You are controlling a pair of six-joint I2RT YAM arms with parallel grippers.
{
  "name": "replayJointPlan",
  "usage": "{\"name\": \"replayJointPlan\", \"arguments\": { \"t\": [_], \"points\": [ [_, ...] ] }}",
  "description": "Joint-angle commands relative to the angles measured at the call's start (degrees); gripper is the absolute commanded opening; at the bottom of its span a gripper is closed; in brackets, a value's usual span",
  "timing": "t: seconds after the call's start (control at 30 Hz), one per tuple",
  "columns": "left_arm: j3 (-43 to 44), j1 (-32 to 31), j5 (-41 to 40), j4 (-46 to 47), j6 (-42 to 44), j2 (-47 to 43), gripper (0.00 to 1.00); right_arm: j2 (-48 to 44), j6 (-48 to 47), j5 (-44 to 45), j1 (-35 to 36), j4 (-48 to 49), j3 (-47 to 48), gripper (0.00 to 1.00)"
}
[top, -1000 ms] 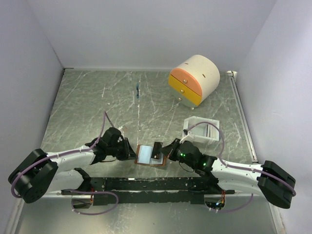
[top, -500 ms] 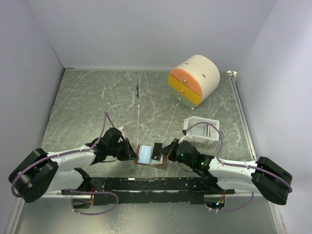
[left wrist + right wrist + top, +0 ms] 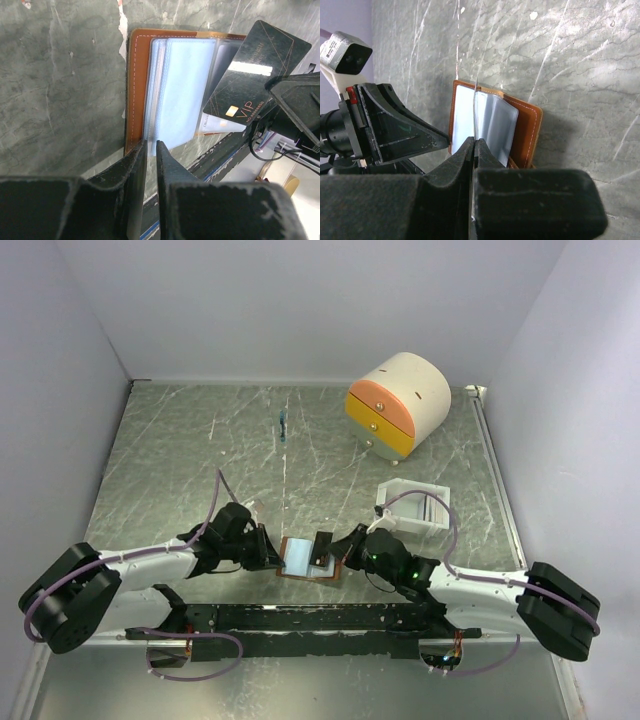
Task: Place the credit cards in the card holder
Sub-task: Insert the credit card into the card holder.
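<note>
Low, right pincer [image 3: 474, 144] tilted, apparently clamping card [image 3: 257, 70]

Soft, even light from above; faint shadows; glare stripe on dark card [image 3: 248, 67]; wrist foregrounds blurred.

Noted brown leather card holder [image 3: 136, 90] open flat, pale blue sleeves fanned upward; found dark VIP-marked credit card [image 3: 257, 65] tilted over its right half.

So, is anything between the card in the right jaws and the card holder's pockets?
Nothing visible does. The dark card, clamped in the right jaws, hangs over the open card holder; the left jaws sit slightly open at its pale blue sleeve edge, off to the side.
</note>
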Motion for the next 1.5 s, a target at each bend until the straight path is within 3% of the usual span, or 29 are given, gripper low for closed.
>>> {"name": "replayJointPlan", "arguments": {
  "t": [0.0,0.43,0.97,1.13,1.47],
  "points": [
    [-0.44,-0.62,1.20,2.43,-0.51,0.41,0.23,0.52,0.77,0.72,-0.36,1.79,-0.20,0.00],
    [-0.62,-1.25,1.01,3.34,-1.02,0.97,0.23,5.63,2.53,-1.09,-0.36,7.28,-1.76,0.00],
    [-0.63,-1.61,0.61,3.54,-1.19,1.35,0.23,6.59,4.29,-2.95,-0.24,6.00,-2.33,0.00],
    [-0.62,-1.68,0.08,2.93,-0.95,0.87,0.15,6.12,4.36,-2.92,-0.16,5.75,-2.33,0.00],
    [-0.54,-1.68,-0.10,2.73,-0.85,0.91,0.15,9.47,4.15,-5.50,-0.14,7.52,-1.40,0.00]
  ]
}}
